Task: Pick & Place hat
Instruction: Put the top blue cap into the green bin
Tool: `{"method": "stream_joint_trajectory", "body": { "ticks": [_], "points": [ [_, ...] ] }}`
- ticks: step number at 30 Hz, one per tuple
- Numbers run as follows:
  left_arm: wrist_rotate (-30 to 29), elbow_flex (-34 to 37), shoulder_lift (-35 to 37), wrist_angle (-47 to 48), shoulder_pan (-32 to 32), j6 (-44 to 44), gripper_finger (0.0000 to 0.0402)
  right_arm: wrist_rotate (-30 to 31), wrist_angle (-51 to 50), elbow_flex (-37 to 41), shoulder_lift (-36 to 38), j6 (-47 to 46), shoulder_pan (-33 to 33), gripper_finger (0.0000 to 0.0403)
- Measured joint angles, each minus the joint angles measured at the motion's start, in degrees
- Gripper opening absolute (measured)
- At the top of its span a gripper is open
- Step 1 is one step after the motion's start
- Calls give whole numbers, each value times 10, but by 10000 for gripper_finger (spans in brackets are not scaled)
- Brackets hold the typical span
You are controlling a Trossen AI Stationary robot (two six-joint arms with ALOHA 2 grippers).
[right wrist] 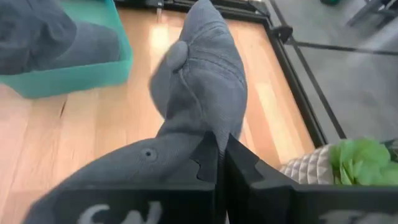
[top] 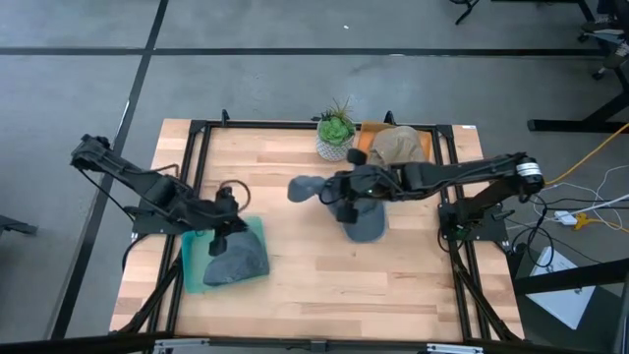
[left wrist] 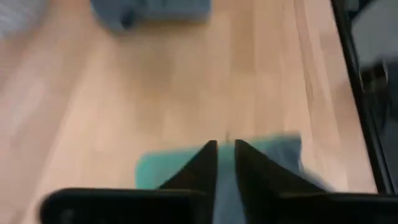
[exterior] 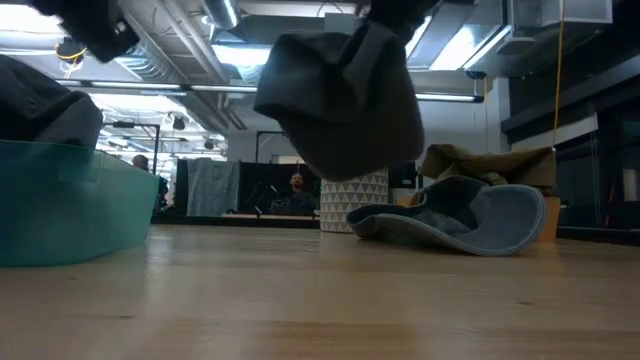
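My right gripper (top: 342, 200) hangs over the middle of the table, shut on a dark grey cap (exterior: 340, 100) that is clear of the wood; the cap also fills the right wrist view (right wrist: 199, 93). My left gripper (top: 228, 208) hovers above the teal bin (top: 197, 267), fingers almost together (left wrist: 225, 158) and nothing between them. A grey hat (top: 239, 258) lies in that bin. A blue-grey brimmed hat (exterior: 460, 218) rests on its brim on the table below the right gripper. A tan hat (top: 398, 145) sits in an orange box. My right gripper pinches the dark grey cap's crown cloth (right wrist: 205, 127) between its two fingers, one layer or several I cannot tell. The fingers come from the table's right side, slanting down. The cap hangs lifted clear (exterior: 340, 150), its top button (right wrist: 177, 53) pointing away from the fingers.
A potted plant in a white patterned pot (top: 336, 135) stands at the far edge beside the orange box (top: 366, 149). Black frame rails (top: 197, 177) run along the table's left and right sides. Bare wood (top: 324, 285) lies toward the near edge.
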State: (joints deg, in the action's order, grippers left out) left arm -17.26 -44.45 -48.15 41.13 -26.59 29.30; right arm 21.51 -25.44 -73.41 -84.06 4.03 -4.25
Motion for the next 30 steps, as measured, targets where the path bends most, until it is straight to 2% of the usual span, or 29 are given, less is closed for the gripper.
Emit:
{"method": "stream_joint_trajectory", "body": {
  "ticks": [3, 8, 13, 21, 30],
  "points": [
    [49, 0, -24, 34, 0, 2, 9, 0, -12, 0, 7, -5, 0, 7],
    [87, 0, -54, 159, 0, 45, 2, 0, -27, 0, 12, -7, 0, 7],
    [166, 0, -74, 255, -2, 108, 2, 0, -44, 0, 12, -10, 0, 7],
    [218, 0, -119, 284, -38, 127, 2, 0, -48, 0, 12, -9, 0, 7],
    [208, 0, -225, 279, -43, 117, 2, 0, -65, 0, 11, -8, 0, 7]
  ]
}}
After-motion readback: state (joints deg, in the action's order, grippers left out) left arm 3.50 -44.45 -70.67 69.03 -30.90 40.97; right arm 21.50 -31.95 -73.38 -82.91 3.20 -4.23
